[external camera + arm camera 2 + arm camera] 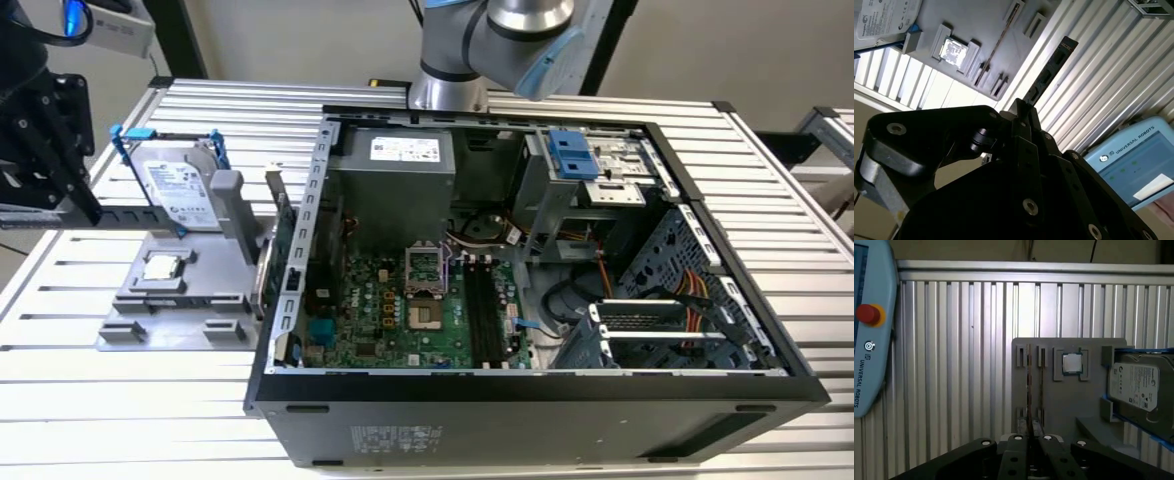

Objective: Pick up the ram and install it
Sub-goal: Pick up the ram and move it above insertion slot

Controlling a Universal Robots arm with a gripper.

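The gripper [1023, 109] was clamped on the ram [1051, 70], its two black fingers pressed flat against the faces of the thin stick near one end. Most of the board stuck out past the tips, probably so that the contact edge and the far end stayed free for seating. In the first wrist view the stick showed edge-on as a thin line running out from between the fingertips, which suggested it was held straight, in line with the fingers, and not skewed. It hung near the grey fixture [1064, 405] on the slatted table [954, 365], and in the second wrist view its far end appeared clear of the fixture's narrow slots. The fixture kept each part in its own seat: the processor chip [1072, 363] lay flat in a square recess, and the hard drive [1136, 385] with its blue bracket stood propped at one side. That left each part open to a grasp. In the exterior view the open computer case [534, 400] lay on its side, right beside the fixture, with the motherboard facing up. Its long black memory slots [483, 310] looked empty, so the install was judged not yet done.
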